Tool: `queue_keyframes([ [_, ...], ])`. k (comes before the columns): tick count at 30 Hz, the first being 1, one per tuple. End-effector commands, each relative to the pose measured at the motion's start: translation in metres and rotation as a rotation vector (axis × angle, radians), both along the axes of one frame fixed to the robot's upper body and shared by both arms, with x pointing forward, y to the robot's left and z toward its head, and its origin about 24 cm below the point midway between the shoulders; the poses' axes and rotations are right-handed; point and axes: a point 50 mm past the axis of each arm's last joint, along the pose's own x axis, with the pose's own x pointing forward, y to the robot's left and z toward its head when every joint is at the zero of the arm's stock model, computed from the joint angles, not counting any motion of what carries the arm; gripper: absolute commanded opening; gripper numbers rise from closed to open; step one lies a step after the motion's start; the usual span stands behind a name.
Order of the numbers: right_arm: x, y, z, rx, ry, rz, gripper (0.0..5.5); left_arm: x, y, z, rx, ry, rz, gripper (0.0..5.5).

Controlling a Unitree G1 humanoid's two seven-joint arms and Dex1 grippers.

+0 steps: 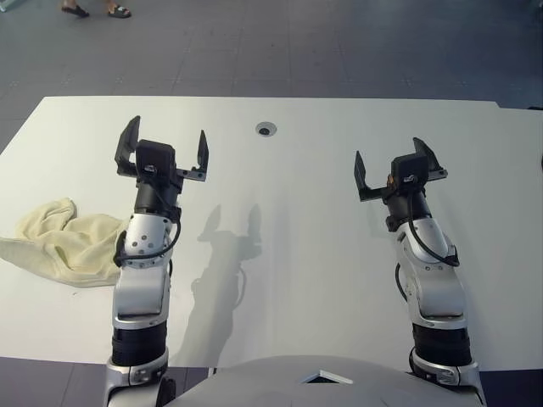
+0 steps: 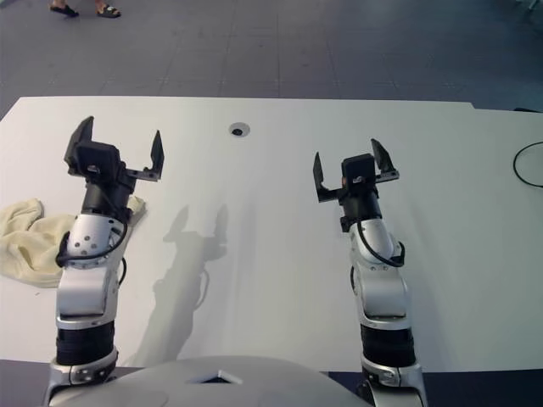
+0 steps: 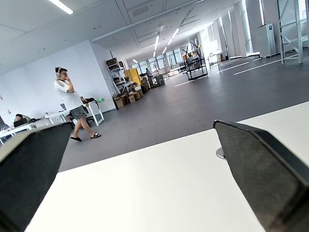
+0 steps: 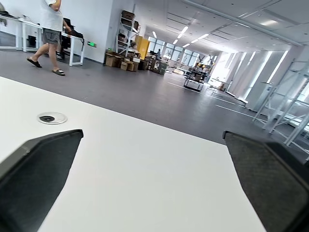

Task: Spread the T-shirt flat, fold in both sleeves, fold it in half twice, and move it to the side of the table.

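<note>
I see the soft pale-yellow cloth T-shirt point(image 1: 64, 242) lying in a crumpled heap at the left edge of the big white table point(image 1: 297, 254), just beside my left arm. It is not spread flat, and I cannot make out any neat fold in it. So I think the whole job is yet to do: spreading, both sleeves, the two folds in half, and then the move to the side.

My left gripper point(image 1: 167, 130) is up in the air above the left part of the table. Its jaws are wide apart and hold nothing. My right gripper point(image 1: 389, 151) is up over the right part, also wide and holding nothing. It is well apart from the shirt.

The middle of the table gives me lots of room for spreading. A small round hole with a metal ring point(image 1: 265, 129) sits near the far edge. A thin black cable point(image 2: 517, 161) loops in at the right edge. Part of the shirt is right at the left edge, so I think it could slip off if I tug it the wrong way.
</note>
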Motion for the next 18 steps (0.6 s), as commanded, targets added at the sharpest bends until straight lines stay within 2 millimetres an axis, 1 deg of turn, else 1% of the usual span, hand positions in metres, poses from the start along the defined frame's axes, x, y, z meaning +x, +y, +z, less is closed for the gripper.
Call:
queue_keyframes([
  [1,-0.003,-0.005,-0.003,0.017,-0.007,-0.043,4.9,0.008,0.006,0.002,-0.039,-0.002,0.002,4.91],
  [4,-0.003,-0.009,-0.006,0.031,0.001,-0.072,4.34,0.009,-0.002,-0.003,-0.137,0.018,-0.008,4.32],
  [5,-0.002,-0.011,-0.006,0.031,0.0,-0.078,4.25,0.009,-0.004,-0.004,-0.178,0.023,-0.006,4.23],
  [7,-0.001,-0.014,-0.006,0.027,-0.005,-0.087,3.81,0.009,-0.007,-0.005,-0.229,0.028,-0.005,3.77],
  [10,0.001,-0.016,-0.006,0.025,-0.008,-0.094,3.24,0.01,-0.007,-0.006,-0.242,0.029,-0.007,3.19],
  [12,0.001,-0.015,-0.007,0.026,-0.006,-0.09,2.99,0.009,-0.007,-0.007,-0.239,0.03,-0.011,2.92],
  [15,0.001,-0.013,-0.008,0.028,-0.002,-0.084,2.46,0.007,-0.007,-0.009,-0.238,0.036,-0.005,2.38],
  [16,0.001,-0.014,-0.008,0.029,-0.002,-0.085,2.37,0.007,-0.007,-0.01,-0.239,0.038,-0.003,2.28],
  [18,0.002,-0.014,-0.009,0.025,0.002,-0.076,1.96,0.005,-0.009,-0.011,-0.227,0.036,-0.007,1.85],
])
